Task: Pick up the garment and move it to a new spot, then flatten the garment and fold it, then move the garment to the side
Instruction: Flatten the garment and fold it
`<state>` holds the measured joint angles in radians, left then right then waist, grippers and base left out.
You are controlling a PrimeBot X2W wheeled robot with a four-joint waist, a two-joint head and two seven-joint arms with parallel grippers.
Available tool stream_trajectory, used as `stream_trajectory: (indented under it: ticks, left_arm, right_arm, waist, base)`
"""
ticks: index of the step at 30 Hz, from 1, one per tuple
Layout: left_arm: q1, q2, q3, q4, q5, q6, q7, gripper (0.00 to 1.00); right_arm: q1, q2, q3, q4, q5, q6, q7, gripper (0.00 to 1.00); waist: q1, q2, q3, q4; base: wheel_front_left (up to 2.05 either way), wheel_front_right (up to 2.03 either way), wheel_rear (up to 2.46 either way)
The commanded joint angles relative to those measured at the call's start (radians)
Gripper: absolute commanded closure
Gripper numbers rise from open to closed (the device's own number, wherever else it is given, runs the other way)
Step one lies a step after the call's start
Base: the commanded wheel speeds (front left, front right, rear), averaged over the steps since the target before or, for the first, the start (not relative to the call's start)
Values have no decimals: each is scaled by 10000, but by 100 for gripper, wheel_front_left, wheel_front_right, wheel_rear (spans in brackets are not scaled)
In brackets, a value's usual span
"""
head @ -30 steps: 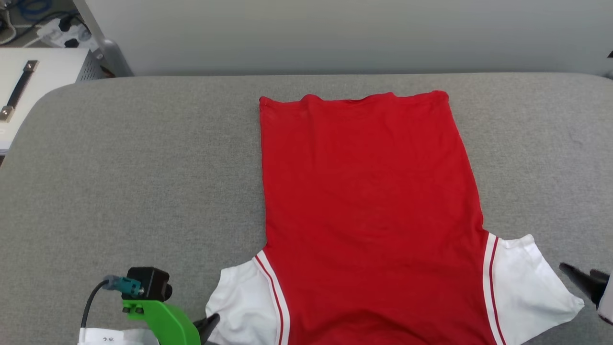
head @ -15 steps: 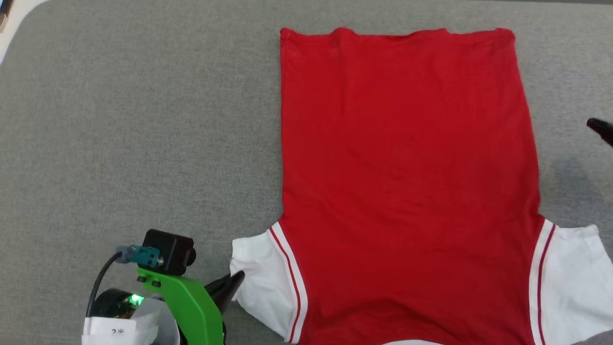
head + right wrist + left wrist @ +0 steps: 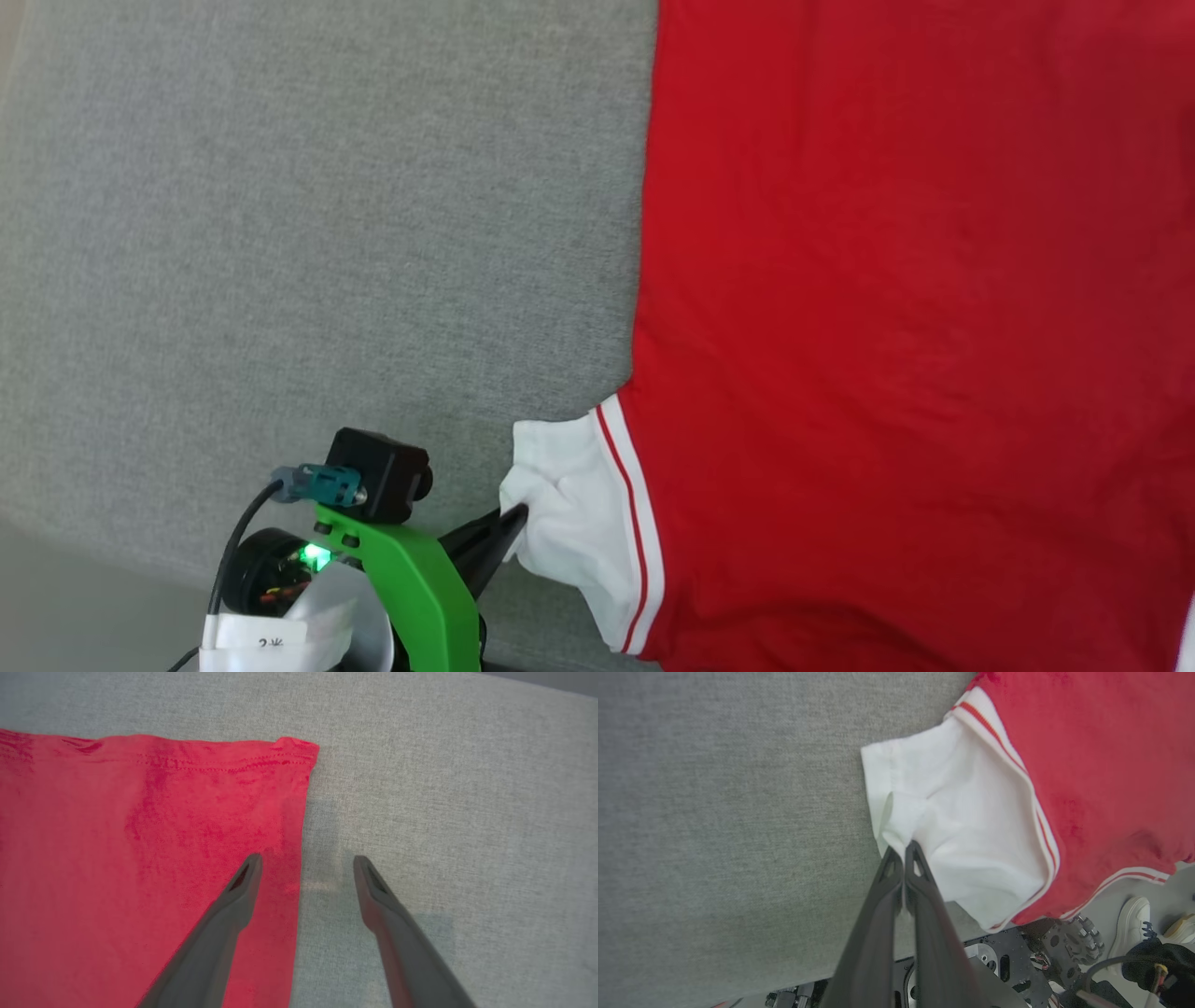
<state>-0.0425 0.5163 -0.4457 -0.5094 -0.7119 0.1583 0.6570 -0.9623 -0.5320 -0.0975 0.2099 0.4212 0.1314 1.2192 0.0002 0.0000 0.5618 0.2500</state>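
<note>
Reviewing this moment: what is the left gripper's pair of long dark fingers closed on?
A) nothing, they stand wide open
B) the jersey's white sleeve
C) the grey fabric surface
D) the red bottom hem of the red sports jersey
B: in the left wrist view the left gripper is shut, pinching a puckered fold of the white sleeve of the red jersey.

Head camera looks steeply down from close above the grey padded surface (image 3: pixel 280 233). The garment (image 3: pixel 915 327) spans 12 to 5 o'clock, and the left gripper (image 3: pixel 516 513) sits at 7 o'clock. Left wrist camera sights along that gripper at short range onto the white sleeve (image 3: pixel 962 812), with the robot base (image 3: pixel 1017 952) at 5 o'clock; it shares sleeve and surface with the head view. Right wrist camera looks down past the right gripper (image 3: pixel 306 861), near the hem corner (image 3: pixel 294 749) at 12 o'clock.
</note>
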Motion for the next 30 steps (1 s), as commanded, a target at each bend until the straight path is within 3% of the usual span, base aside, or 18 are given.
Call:
stream_trajectory:
  ticks: [1, 15, 16, 17, 18, 30]
  left_arm:
    - [-213, -91, -23, 46, 97, -75, -75, 100]
    - [-568, -410, -278, 547, 163, -277, -355, 100]
    - [-580, -432, -297, 561, 157, -278, -357, 100]
    - [-585, -442, -304, 574, 153, -276, -359, 100]
    - [-592, -446, -305, 597, 157, -268, -364, 100]
    - [-597, -384, -234, 657, 174, -106, -314, 100]
  right_arm:
    - [-306, -73, 117, 196, -137, -7, 35, 0]
    - [-856, -385, 1179, 1376, -341, -7, -36, 0]
    - [-806, -424, 1262, 1417, -300, -7, 2, 30]
    - [-768, -458, 1333, 1432, -273, -7, 12, 71]
    - [-731, -495, 1400, 1437, -228, -7, -10, 100]
    - [-186, -705, 1584, 1873, 32, -7, -705, 100]
  waist:
    - [-2, 0, 748, 718]
    - [-2, 0, 1094, 1004]
    - [-2, 0, 1093, 1013]
    - [-2, 0, 1090, 1020]
    - [-2, 0, 1082, 1028]
    - [-2, 0, 344, 720]
  base:
    - [0, 0, 0]
    - [0, 0, 0]
    - [0, 0, 0]
    - [0, 0, 0]
    - [0, 0, 0]
    - [0, 0, 0]
